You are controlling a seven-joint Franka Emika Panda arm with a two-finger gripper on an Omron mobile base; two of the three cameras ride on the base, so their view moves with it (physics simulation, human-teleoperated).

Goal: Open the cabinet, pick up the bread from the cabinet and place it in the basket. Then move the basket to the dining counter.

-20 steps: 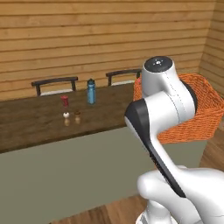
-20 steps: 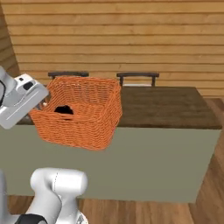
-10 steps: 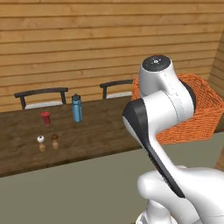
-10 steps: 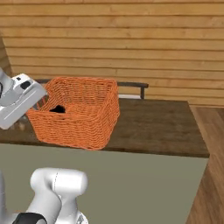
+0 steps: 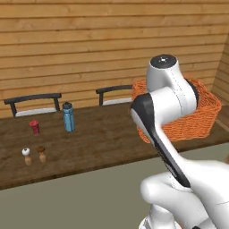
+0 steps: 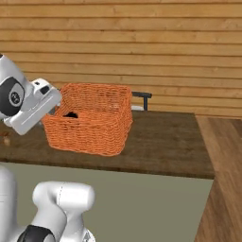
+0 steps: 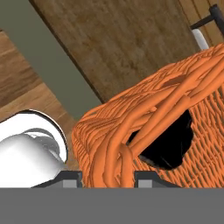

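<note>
The jaws, clamped on the wicker basket's (image 6: 90, 120) rim, should lower it level onto the worktop (image 6: 165, 142) beneath, keeping the bread (image 7: 168, 146) inside.

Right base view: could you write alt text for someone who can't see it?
A white robot arm's gripper is closed on the rim of an orange wicker basket, with a dark lump of bread inside, above a dark wood dining counter. A wood-plank wall stands behind.
</note>
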